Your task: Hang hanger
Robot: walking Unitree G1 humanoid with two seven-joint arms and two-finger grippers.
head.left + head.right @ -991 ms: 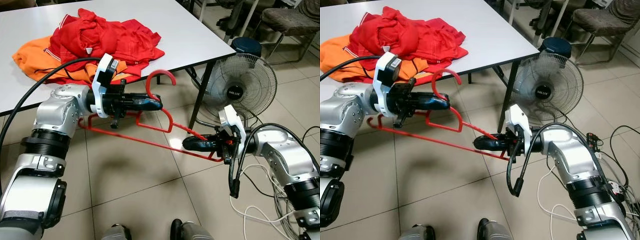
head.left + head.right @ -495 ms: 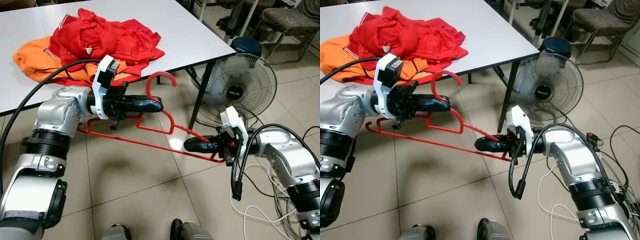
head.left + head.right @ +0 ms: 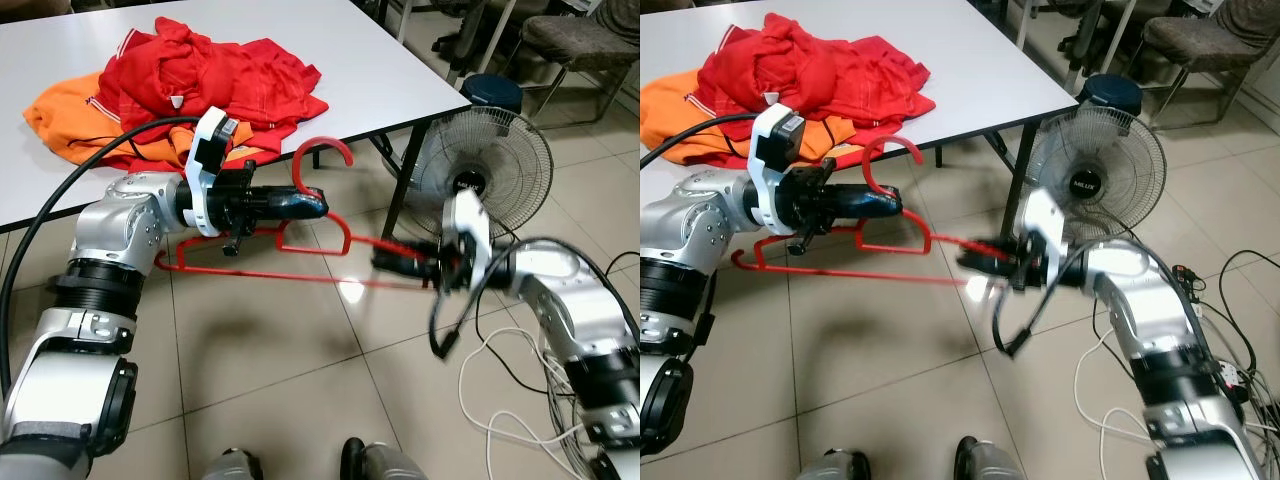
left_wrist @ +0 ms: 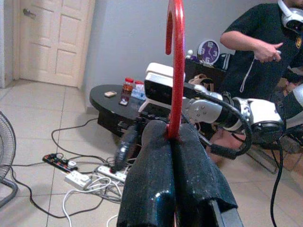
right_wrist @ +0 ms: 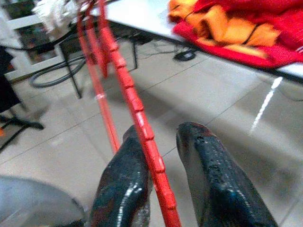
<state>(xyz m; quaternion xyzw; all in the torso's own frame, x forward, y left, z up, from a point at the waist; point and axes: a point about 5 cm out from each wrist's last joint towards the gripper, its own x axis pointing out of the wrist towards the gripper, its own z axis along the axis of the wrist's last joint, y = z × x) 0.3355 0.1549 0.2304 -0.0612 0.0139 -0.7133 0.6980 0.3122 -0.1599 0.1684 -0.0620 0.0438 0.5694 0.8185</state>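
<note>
red plastic hanger (image 3: 300, 240) hangs in the air off the table's (image 3: 400, 80) front edge, its neck pinched by the left gripper (image 3: 318, 204). right gripper (image 5: 158, 163), blurred, seems parted around the bar. carrying step; next needs a rail.

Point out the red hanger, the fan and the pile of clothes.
red hanger (image 3: 322, 150): left eye view, top of its hook.
fan (image 3: 498, 160): left eye view, wire grille.
pile of clothes (image 3: 200, 75): left eye view, red shirt on top.

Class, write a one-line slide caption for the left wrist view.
Left gripper shut on the red hanger just below its hook, a person standing behind.
</note>
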